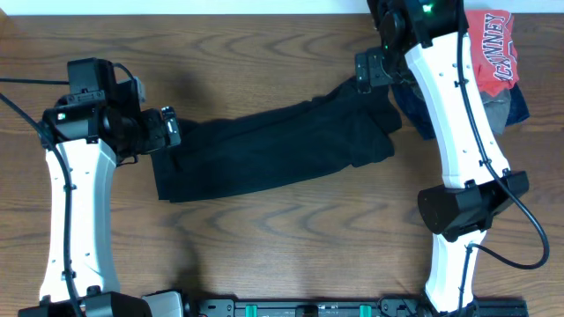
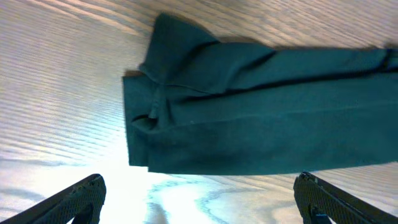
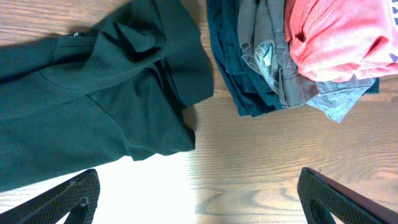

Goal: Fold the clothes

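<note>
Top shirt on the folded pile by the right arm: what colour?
Red with white lettering. The red shirt shows best in the overhead view.

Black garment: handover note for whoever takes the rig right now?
Left gripper: jaws open, empty, at the garment's left end.
Right gripper: jaws open, empty, by its bunched right end.
Black garment: long strip across mid-table, beside the stack of red, grey and navy clothes at far right.
Done: apparently folded lengthwise.
Left: smooth the right end, then fold crosswise.
</note>
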Robot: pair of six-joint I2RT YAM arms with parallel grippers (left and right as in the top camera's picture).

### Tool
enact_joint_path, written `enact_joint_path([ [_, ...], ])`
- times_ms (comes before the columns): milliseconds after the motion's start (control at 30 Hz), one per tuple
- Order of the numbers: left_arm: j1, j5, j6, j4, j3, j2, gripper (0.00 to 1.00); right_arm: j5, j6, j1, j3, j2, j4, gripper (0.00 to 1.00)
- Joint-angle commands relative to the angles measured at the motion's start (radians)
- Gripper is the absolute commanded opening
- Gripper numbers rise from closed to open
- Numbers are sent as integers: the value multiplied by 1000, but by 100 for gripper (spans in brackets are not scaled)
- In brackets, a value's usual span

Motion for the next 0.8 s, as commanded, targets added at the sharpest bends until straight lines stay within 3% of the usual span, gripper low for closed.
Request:
enact_joint_path([
  [0, 3, 43, -16, 0, 11, -36, 98, -71, -40, 11, -17, -28, -2, 99],
  [133, 9, 37, -16, 0, 11, -88, 98, -250, -166, 20, -81, -39, -2, 99],
  [333, 49, 34, -7, 1, 6, -77, 98, -241, -134, 20, -223, -39, 48, 99],
  [767, 114, 33, 107, 81, 6, 282, 98, -237, -175, 13, -274, -39, 177, 99],
])
